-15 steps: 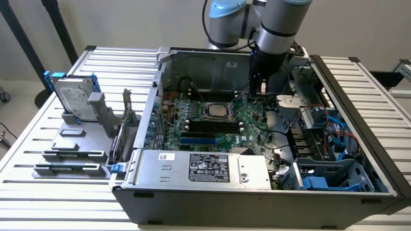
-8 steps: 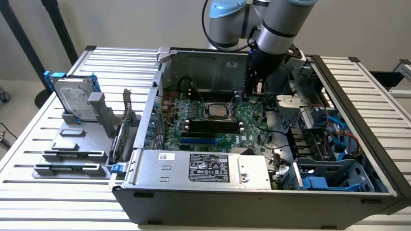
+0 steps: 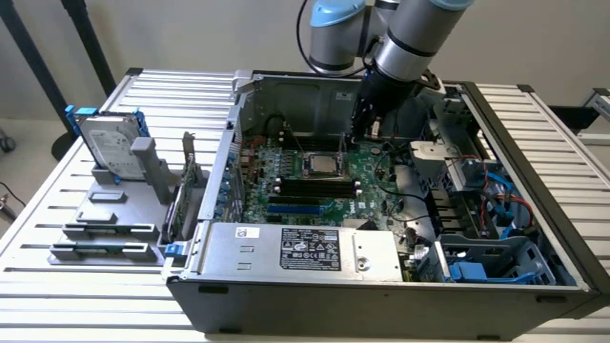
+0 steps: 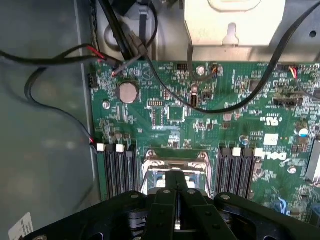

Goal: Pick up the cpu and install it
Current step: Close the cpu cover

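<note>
Our gripper [image 3: 361, 136] is squeezed tight. Its two fingers [image 4: 165, 205] are pressed together, and we see nothing between them. The cpu [image 3: 322, 166] lies flat in its socket [image 4: 172, 161] on the green board [image 4: 165, 100], below the tips and off to one side. The tips do not touch it.

We think the cpu is light and stiff, like a little tile. Its shiny metal top looks smooth, so it may slip. Its underside is likely easy to hurt. So the best place to hold it is by two of its thin side edges, not by its flat faces.

The socket has a metal rim that hugs the chip, so there is little room at the chip's edges. Black memory slots [image 4: 117, 172] stand close on both sides of the gripper. Thin wires [image 4: 225, 106] loop over the board out past the tips. The grey case wall [image 4: 45, 150] is off to one side, well apart. The most open room looks to be straight up, away from the board.
</note>
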Controlling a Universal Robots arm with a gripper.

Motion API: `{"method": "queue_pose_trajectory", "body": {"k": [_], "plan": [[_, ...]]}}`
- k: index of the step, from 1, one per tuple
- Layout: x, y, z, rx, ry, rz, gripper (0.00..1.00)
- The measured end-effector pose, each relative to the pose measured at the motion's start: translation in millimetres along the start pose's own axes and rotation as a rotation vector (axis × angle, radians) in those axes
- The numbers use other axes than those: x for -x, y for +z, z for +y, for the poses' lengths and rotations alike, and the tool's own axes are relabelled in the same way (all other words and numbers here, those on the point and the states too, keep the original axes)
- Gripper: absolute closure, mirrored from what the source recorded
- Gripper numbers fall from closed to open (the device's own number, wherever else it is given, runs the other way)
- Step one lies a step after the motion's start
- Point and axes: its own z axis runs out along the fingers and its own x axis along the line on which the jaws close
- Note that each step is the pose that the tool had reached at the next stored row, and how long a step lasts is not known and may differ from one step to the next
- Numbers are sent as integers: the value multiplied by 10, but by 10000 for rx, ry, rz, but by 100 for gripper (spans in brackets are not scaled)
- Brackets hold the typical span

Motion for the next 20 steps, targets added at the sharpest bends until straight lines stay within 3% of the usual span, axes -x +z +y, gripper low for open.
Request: {"method": "queue_pose_trajectory", "body": {"k": [2, 5, 17, 20], "plan": [[2, 10, -35, -142, 7, -1, 89], [5, 35, -107, -272, 11, -5, 89], [24, 177, -540, -568, 28, 35, 89], [30, 224, -582, -601, 31, 34, 89]]}}
